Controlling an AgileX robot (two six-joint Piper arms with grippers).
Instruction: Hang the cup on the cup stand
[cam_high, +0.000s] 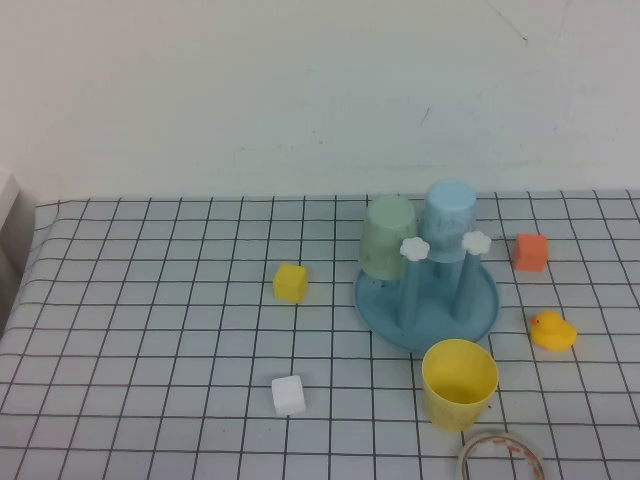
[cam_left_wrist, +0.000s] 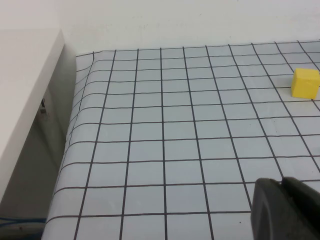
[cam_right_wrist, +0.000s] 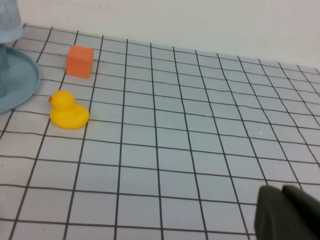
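Since the cup (cam_high: 459, 383) stands upright and mouth-up on the table (cam_high: 150, 330), just in front of the cup stand (cam_high: 385, 300) and untouched, the step in hand looks like the first reach and grasp. Neither arm shows in the high view. The left claw (cam_left_wrist: 285, 210) is only a dark corner in its wrist view, over bare grid well to the left of the stand, and it is closed. The right claw (cam_right_wrist: 287, 215) shows the same way, out to the right of the stand beyond the yellow duck (cam_right_wrist: 68, 110) and orange cube (cam_right_wrist: 80, 61); it too is closed, and nothing is seen in either.

The right arm seems the nearer choice. A good grasp would take the cup by its side wall, so it can be turned mouth-down over a peg. Two pegs with white flower caps (cam_high: 415, 248) stand free at the stand's front; the pale green cup (cam_high: 388, 237) and light blue cup (cam_high: 449, 220) fill the back ones.

Room is tight: a tape roll (cam_high: 502, 458) lies just in front of the cup, the duck just right of the stand. Left of the stand, the yellow cube (cam_high: 290, 282) and white cube (cam_high: 288, 395) lie well apart, with open table there
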